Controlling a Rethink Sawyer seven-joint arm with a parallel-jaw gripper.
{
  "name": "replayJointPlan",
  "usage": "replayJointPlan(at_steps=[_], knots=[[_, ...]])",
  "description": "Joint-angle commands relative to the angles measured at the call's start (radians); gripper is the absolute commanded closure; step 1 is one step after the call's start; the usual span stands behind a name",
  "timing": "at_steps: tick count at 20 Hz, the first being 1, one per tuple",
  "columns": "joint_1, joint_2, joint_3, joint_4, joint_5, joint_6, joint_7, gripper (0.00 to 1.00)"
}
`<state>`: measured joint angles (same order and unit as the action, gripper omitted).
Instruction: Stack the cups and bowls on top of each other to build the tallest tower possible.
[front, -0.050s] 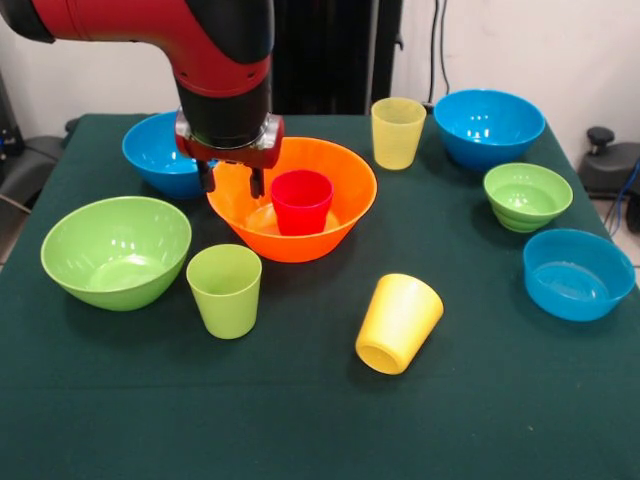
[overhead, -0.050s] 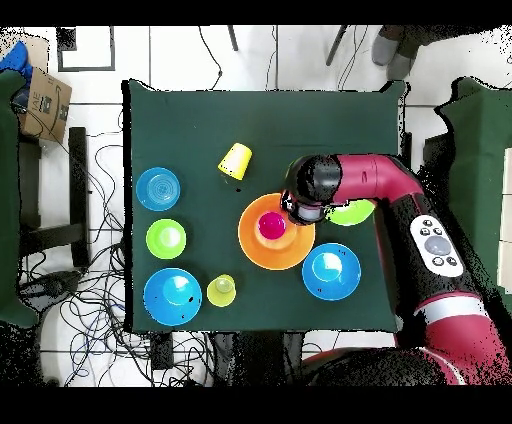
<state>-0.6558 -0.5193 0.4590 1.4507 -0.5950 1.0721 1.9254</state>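
Red cup (front, -0.050s: 301, 200) upright inside large orange bowl (front, -0.050s: 330, 235), centre of frame on green desk (front, -0.050s: 480, 400). Pincer (front, -0.050s: 231, 182) hovering over bowl's left rim, fingers fully open, holding nothing, just left of red cup. Lime green cup (front, -0.050s: 224, 289) upright below bowl; bright yellow cup (front, -0.050s: 398, 322) tipped on its side, lower centre-right. Large lime green bowl (front, -0.050s: 115, 250) at left; pale yellow cup (front, -0.050s: 397, 131) upright, upper centre.

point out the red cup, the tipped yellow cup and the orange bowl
red cup (front, -0.050s: 301, 205), front view, outer side wall
tipped yellow cup (front, -0.050s: 402, 318), front view, its side
orange bowl (front, -0.050s: 300, 243), front view, outer front wall
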Motion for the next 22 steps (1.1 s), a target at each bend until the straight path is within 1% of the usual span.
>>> replayJointPlan(at_steps=[1,5,13,18,22], knots=[[0.01,0.039,0.054,-0.068,-0.087,0.018,-0.326,0.0],[-0.001,0.059,0.059,-0.082,-0.107,-0.036,-0.339,0.0],[-0.013,0.089,0.078,-0.117,-0.152,-0.086,-0.4,0.0],[-0.019,0.089,0.088,-0.131,-0.181,-0.094,-0.417,0.0],[-0.028,0.104,0.093,-0.153,-0.201,-0.109,-0.43,0.0]])
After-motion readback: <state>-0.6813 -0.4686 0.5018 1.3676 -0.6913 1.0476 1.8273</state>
